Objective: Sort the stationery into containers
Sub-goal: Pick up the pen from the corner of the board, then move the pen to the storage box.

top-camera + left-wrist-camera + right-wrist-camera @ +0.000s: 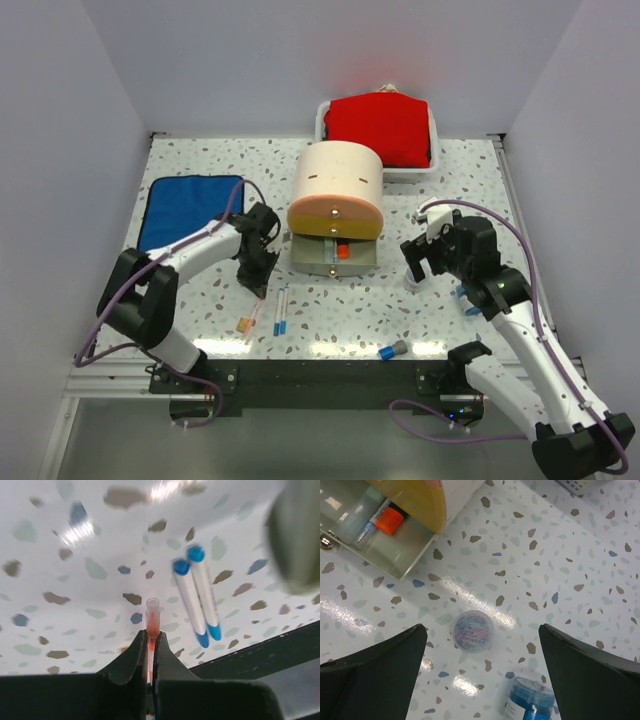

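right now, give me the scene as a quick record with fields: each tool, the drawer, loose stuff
left tool: shut on orange pen
right tool: open, above clear cup of clips, holding nothing
drawer: pulled open, orange-capped marker inside
loose on table: two blue-capped pens side by side, right of the held pen in the left wrist view; blue tub near the cup

A blurred grey shape [296,535] at the left wrist view's right edge cannot be identified. The orange pen [151,622] disappears between the left tool's [150,644] fingers. The picture's edge cuts off the blue tub [530,704].
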